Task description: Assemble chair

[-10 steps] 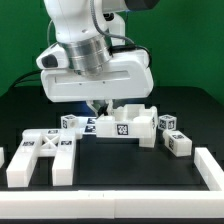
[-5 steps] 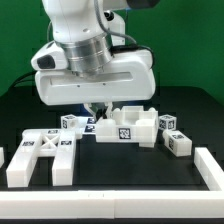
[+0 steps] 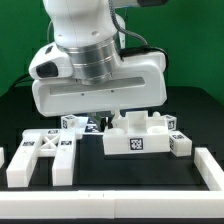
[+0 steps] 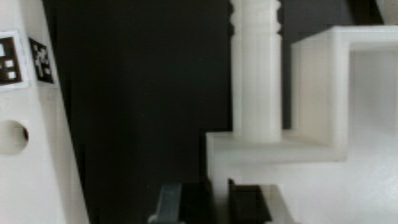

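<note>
White chair part [image 3: 150,128] carries a black-patterned square tag [image 3: 137,143].

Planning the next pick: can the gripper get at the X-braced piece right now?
Probably not yet: the gripper seems shut on the tagged white part, which it must release first. The X-braced piece itself lies uncovered.

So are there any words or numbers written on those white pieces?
None: no words, brands or numbers can be read anywhere.
White chair part: one black-and-white square tag, a pattern, not writing.
Small block: pattern tags only, no letters.
Flat cross-braced part: pattern tags, too small to make out.
Wrist view: a blurred tag on a white piece, no letters.
</note>
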`<act>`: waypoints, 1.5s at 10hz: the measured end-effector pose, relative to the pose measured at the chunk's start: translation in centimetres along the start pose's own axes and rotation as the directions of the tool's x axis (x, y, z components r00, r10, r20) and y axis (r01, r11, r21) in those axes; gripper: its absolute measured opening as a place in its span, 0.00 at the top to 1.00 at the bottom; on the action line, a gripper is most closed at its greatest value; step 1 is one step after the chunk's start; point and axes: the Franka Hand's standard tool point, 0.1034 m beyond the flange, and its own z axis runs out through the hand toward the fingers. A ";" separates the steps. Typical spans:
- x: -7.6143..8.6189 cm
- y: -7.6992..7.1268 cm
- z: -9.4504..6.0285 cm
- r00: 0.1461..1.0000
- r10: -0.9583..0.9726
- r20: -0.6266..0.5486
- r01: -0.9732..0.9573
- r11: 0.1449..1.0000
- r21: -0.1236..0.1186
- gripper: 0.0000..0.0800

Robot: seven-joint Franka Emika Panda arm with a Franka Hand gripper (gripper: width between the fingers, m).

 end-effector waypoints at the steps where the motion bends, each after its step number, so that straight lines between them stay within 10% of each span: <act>1: 0.0 0.0 0.1 1.000 0.000 0.001 0.000 1.000 -0.001 0.96; 3: 2.5 -1.2 0.6 0.995 -0.099 -0.022 0.097 0.993 -0.062 0.96; 9: 4.6 -1.7 2.1 0.989 -0.135 -0.055 0.131 0.988 -0.080 0.96; 15: 6.8 -6.1 5.0 0.991 -0.106 -0.084 0.095 0.987 -0.127 0.96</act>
